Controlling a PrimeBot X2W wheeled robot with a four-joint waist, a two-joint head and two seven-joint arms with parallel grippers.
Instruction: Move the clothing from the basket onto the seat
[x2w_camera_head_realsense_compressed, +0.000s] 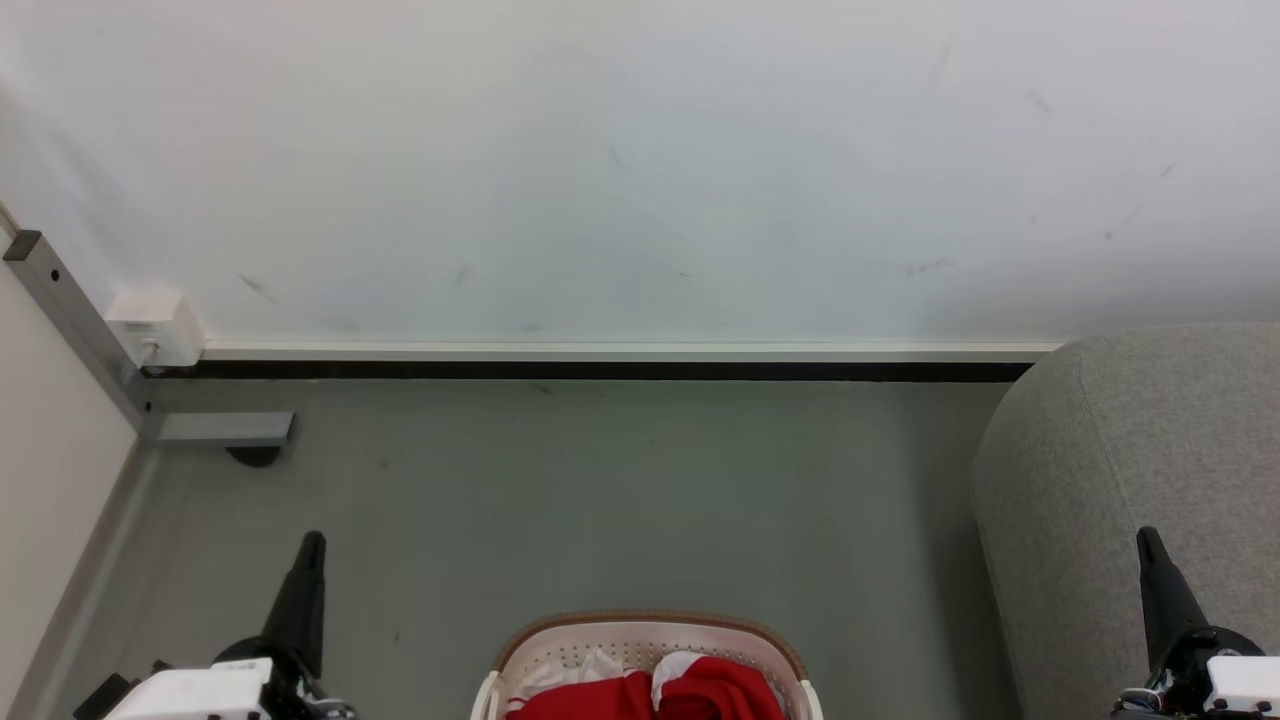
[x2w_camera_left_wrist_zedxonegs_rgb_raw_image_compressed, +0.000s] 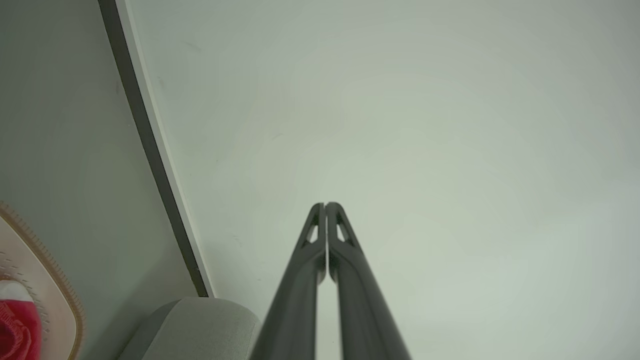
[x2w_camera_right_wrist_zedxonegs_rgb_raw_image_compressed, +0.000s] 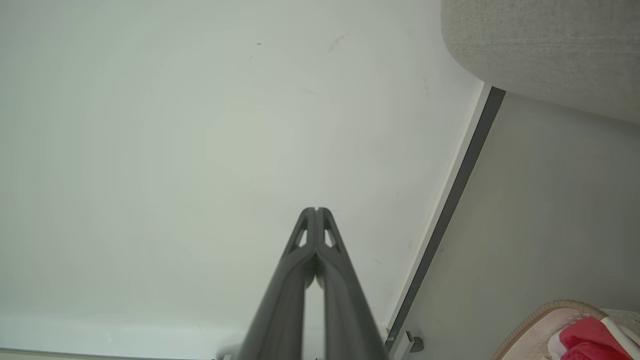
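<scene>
The white perforated basket (x2w_camera_head_realsense_compressed: 640, 640) with a brown rim stands on the floor at the bottom centre of the head view. Red clothing (x2w_camera_head_realsense_compressed: 700, 692) with white parts lies inside it. The light-grey seat (x2w_camera_head_realsense_compressed: 1120, 470) rises at the right. My left gripper (x2w_camera_head_realsense_compressed: 312, 540) points up at the lower left, shut and empty, left of the basket. My right gripper (x2w_camera_head_realsense_compressed: 1144, 535) is shut and empty at the lower right, in front of the seat. In the wrist views the left gripper (x2w_camera_left_wrist_zedxonegs_rgb_raw_image_compressed: 325, 205) and right gripper (x2w_camera_right_wrist_zedxonegs_rgb_raw_image_compressed: 316, 210) show their fingertips pressed together, facing the wall. Basket rim (x2w_camera_left_wrist_zedxonegs_rgb_raw_image_compressed: 47, 280) (x2w_camera_right_wrist_zedxonegs_rgb_raw_image_compressed: 545, 312), clothing (x2w_camera_left_wrist_zedxonegs_rgb_raw_image_compressed: 17, 330) (x2w_camera_right_wrist_zedxonegs_rgb_raw_image_compressed: 587, 337) and seat (x2w_camera_left_wrist_zedxonegs_rgb_raw_image_compressed: 200, 325) (x2w_camera_right_wrist_zedxonegs_rgb_raw_image_compressed: 540, 45) sit at the edges.
A white wall with a black skirting strip (x2w_camera_head_realsense_compressed: 600, 370) closes the far side. A grey metal frame leg (x2w_camera_head_realsense_compressed: 215, 428) and a white wall box (x2w_camera_head_realsense_compressed: 155, 325) sit at the left. Grey floor (x2w_camera_head_realsense_compressed: 600, 500) lies between the basket and the wall.
</scene>
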